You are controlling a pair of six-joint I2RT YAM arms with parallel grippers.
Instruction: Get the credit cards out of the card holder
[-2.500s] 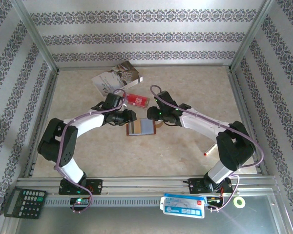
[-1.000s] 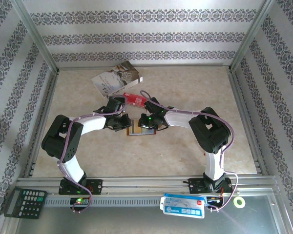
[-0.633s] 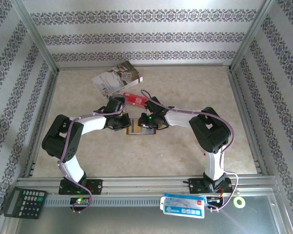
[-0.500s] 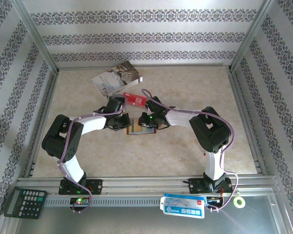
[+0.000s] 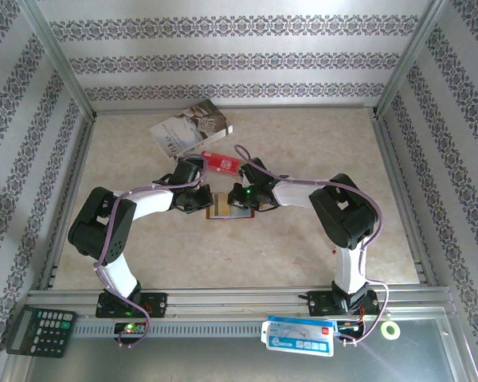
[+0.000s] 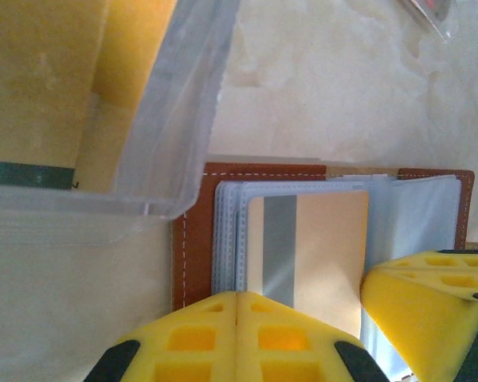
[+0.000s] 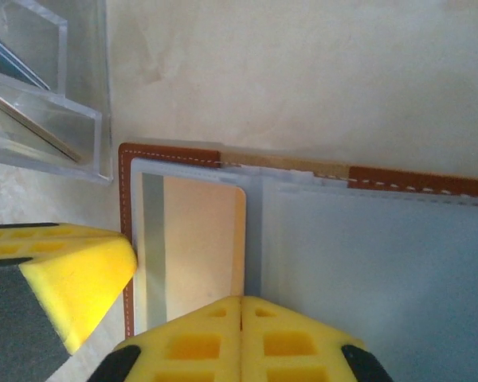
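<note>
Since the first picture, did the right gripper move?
Yes. The right gripper moved left, from the card holder's right edge to over its middle.

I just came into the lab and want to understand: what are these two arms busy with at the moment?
Both arms reach to the middle of the table, where the brown card holder lies open. The left claw and the right claw are each shut, tips down at the holder's clear sleeves. A tan credit card with a grey stripe sits in a sleeve, not yet out. Whether either claw pinches it, I cannot tell.
</note>
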